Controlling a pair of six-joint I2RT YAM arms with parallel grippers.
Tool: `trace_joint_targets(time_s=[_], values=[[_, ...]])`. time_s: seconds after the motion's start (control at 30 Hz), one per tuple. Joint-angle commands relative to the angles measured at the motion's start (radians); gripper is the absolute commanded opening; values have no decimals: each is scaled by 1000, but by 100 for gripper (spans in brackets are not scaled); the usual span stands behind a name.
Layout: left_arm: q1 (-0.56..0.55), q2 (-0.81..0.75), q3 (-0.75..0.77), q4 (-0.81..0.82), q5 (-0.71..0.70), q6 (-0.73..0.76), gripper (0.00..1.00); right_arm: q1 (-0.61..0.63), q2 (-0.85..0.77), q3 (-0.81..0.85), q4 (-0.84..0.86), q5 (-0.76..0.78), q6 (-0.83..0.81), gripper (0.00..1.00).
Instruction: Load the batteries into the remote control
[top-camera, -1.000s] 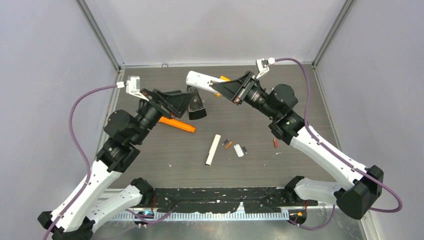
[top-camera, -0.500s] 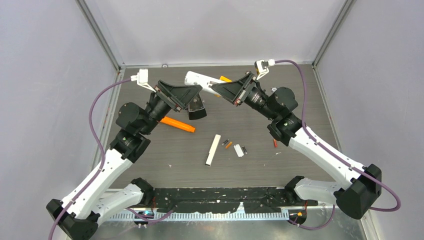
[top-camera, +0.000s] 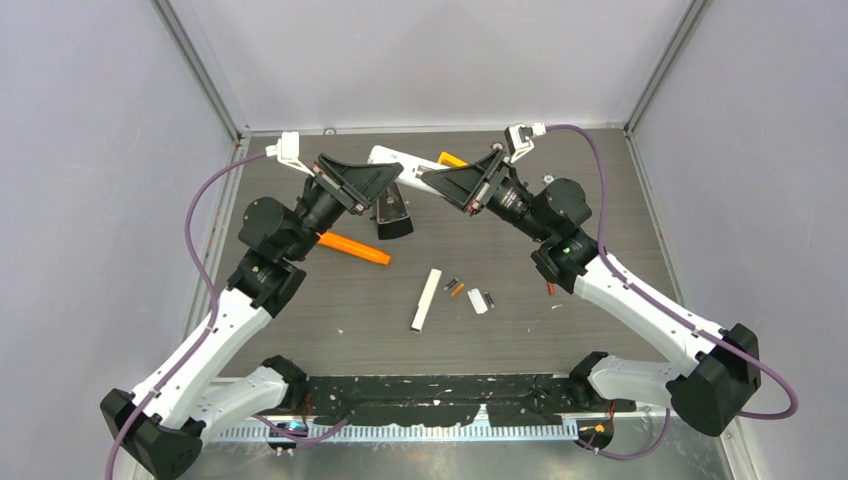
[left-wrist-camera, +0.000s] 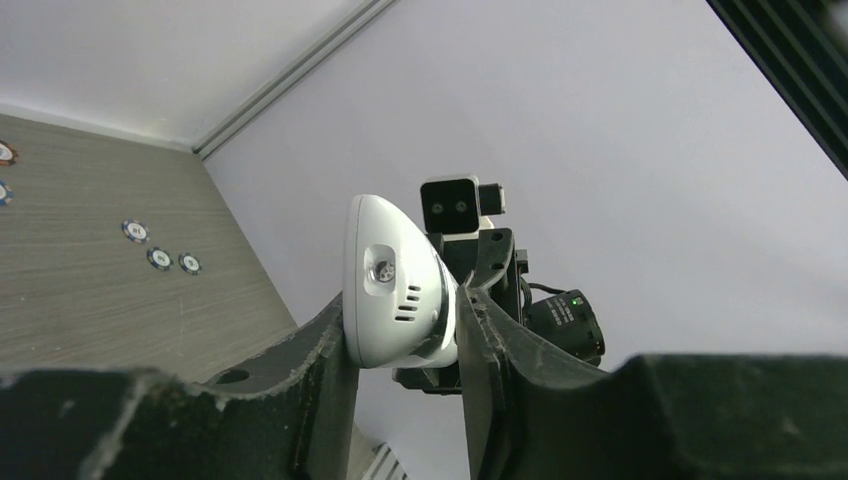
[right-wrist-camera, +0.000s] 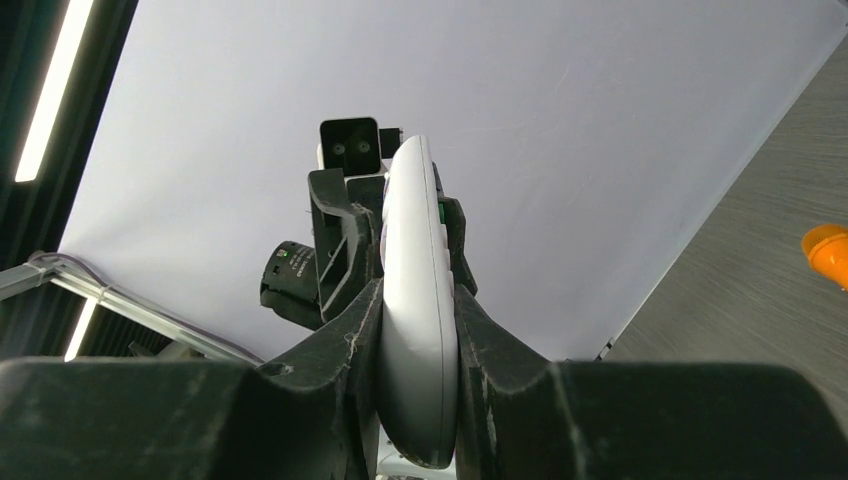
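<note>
The left end effector (left-wrist-camera: 400, 335) is closing on the white remote control that the right end effector (right-wrist-camera: 418, 330) clamps in the air, its long axis spanning between them, while the batteries (top-camera: 455, 288) lie on the counter (top-camera: 330, 300) below, closer to the right arm (top-camera: 640, 300).

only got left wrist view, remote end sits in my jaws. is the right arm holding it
observer: yes, the right jaws are shut on the remote.
operator: where are the batteries
observer: on the table, grey battery and orange battery side by side near the middle, red battery beside the right arm.
operator: cover off?
observer: a white strip lies left of them; cannot tell if it's the cover.
</note>
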Motion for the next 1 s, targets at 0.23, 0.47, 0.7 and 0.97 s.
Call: trace_joint_targets(time_s=[0.23,0.47,0.7,0.97], values=[[4,10,-2,89,31,-6,43,0,5,-14,66,-17,45,10],[5,30,-6,113,40,-3,38,1,20,-35,107,-15,103,10],[6,32,-11,107,19,17,5,0,26,-42,108,-26,113,13],[30,-47,-32,-77,-61,221,0,-19,-79,-30,-180,40,-72,83]])
